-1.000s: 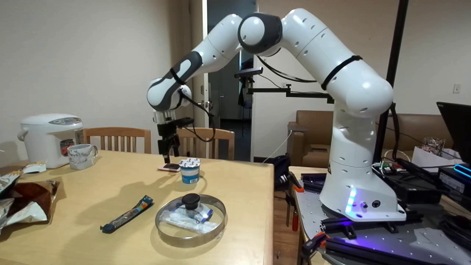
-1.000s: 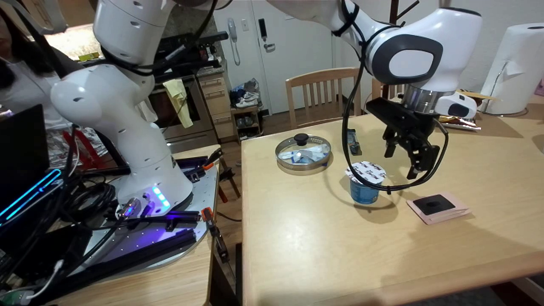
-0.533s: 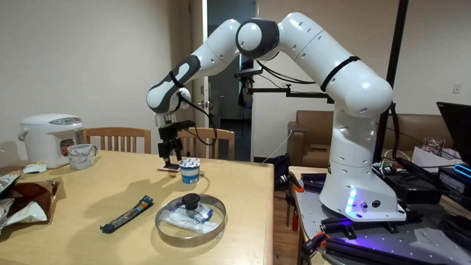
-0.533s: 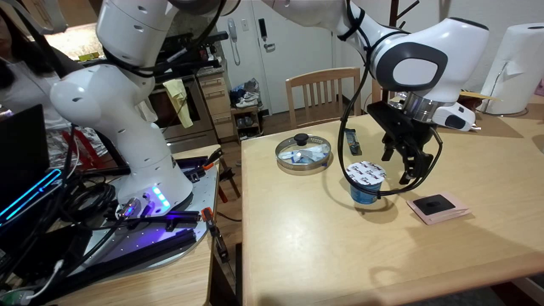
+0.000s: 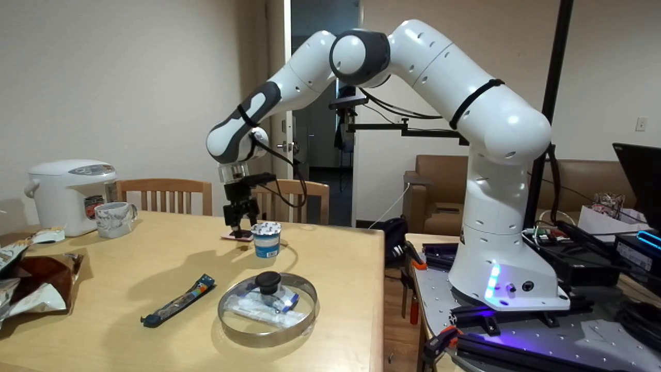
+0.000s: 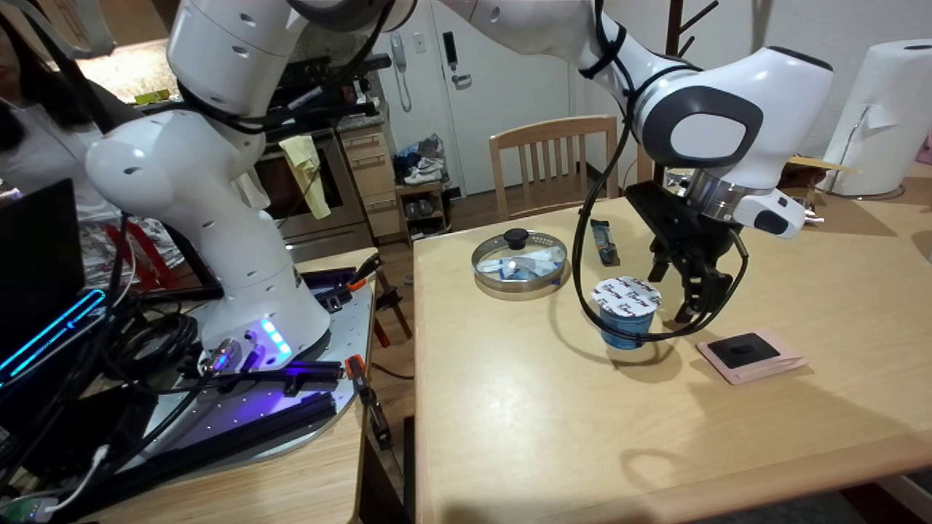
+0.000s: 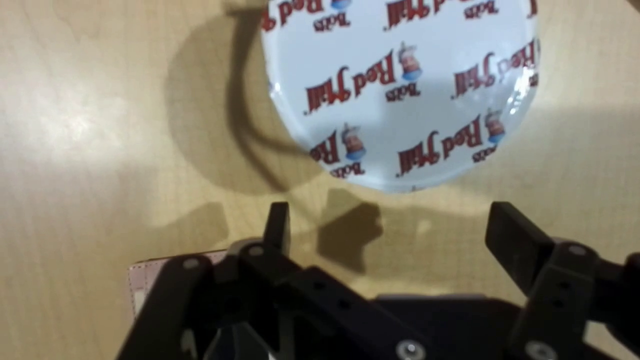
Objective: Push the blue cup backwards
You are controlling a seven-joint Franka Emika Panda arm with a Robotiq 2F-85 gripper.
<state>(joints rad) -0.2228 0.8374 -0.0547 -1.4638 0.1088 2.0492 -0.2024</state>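
One blue Red Mill cup, one patterned mug and one knobbed lid sit on the desk; the claw gapes wide, holding nothing.

On tbl: rnd silvery lid w/ blk knob, pkts inside; slim dk wrapper nearby; flat pink-&-blk wallet. Also patterned mug near wht elec. pot, crinkled bags, upright paper-towel roll, wooden chairs alongside.

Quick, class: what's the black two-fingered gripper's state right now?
Black two-fingered gripper: open, holding nothing; the short round blue cup with printed white lid stands ungripped.
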